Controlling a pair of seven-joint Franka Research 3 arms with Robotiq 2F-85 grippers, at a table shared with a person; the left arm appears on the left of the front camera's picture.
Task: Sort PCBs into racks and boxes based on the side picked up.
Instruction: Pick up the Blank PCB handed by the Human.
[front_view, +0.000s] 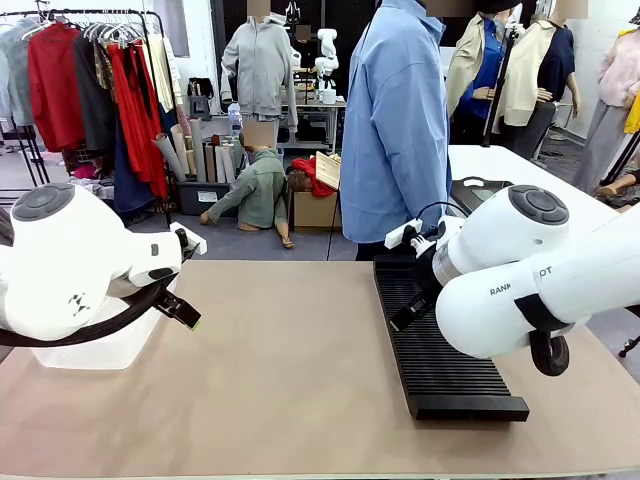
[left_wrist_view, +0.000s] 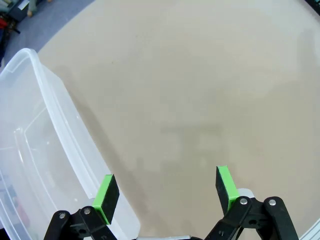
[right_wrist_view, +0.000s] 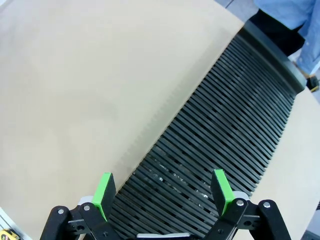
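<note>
- Rack (front_view: 440, 350): long, black, finely slotted; lies on the tabletop (front_view: 290, 380), before the standing person (front_view: 395, 120).
- Right gripper (right_wrist_view: 162, 187): fingers spread wide, above the rack's slots.
- Left gripper (left_wrist_view: 165, 192): fingers spread wide, well left of the rack, beside the clear box (left_wrist_view: 45, 150).

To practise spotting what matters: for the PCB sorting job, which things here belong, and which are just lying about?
Belongs: long black slotted rack; clear plastic rectangular tub; left pincer; right pincer.
Lying about: red hanging garments; brown cardboard box.
</note>
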